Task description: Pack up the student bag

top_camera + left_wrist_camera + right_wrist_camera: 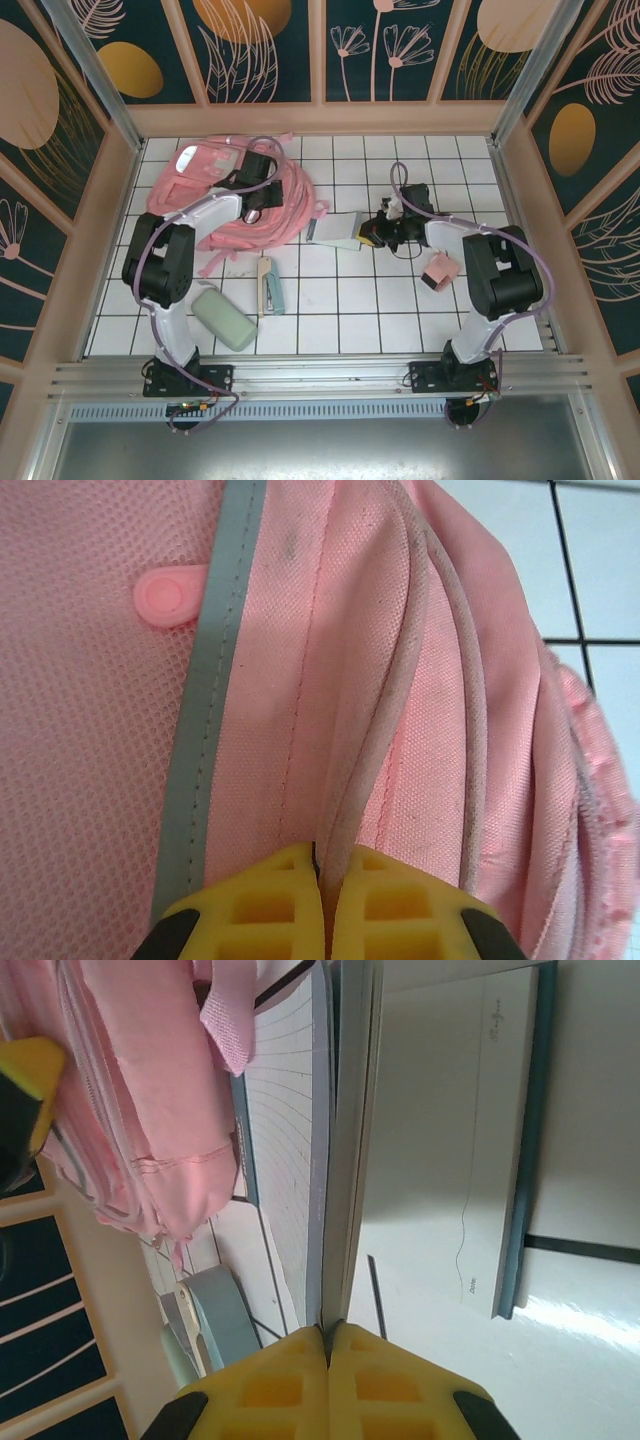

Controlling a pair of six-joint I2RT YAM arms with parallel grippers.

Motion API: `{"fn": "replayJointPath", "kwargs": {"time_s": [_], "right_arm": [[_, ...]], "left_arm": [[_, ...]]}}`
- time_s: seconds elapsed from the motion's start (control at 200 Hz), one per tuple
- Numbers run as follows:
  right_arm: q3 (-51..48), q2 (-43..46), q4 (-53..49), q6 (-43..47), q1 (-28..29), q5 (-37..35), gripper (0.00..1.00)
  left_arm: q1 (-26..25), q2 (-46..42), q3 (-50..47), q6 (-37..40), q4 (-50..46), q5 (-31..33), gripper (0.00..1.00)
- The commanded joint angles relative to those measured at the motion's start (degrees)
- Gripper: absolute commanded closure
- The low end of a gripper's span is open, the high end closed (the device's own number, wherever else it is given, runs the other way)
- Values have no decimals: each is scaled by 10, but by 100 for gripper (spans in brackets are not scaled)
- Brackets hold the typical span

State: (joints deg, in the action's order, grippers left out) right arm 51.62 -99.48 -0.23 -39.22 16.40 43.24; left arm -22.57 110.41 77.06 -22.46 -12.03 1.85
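Observation:
The pink student bag lies crumpled at the back left of the tiled table, straps spilling toward the middle. My left gripper rests on top of it. In the left wrist view its yellow fingers are shut on a piped fold of the bag, beside the grey reflective strip. My right gripper sits mid-table, shut on the edge of a white notebook with a teal spine. In the right wrist view the notebook stands edge-on between the closed fingers, and the bag lies beyond it.
A pale green pencil case and a stapler lie near the left arm. A small pink object sits by the right arm. Wooden walls enclose the table.

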Motion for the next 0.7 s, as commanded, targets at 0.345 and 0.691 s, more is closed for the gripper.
{"fn": "replayJointPath", "kwargs": {"time_s": [0.345,0.691], "right_arm": [[39,-114,158,-80,25,31,91],[34,-140,239,-123,28,51,62]], "left_arm": [[-58,110,53,44,-63,-36,100],[-59,109,42,34,-51,-67,100]]}}
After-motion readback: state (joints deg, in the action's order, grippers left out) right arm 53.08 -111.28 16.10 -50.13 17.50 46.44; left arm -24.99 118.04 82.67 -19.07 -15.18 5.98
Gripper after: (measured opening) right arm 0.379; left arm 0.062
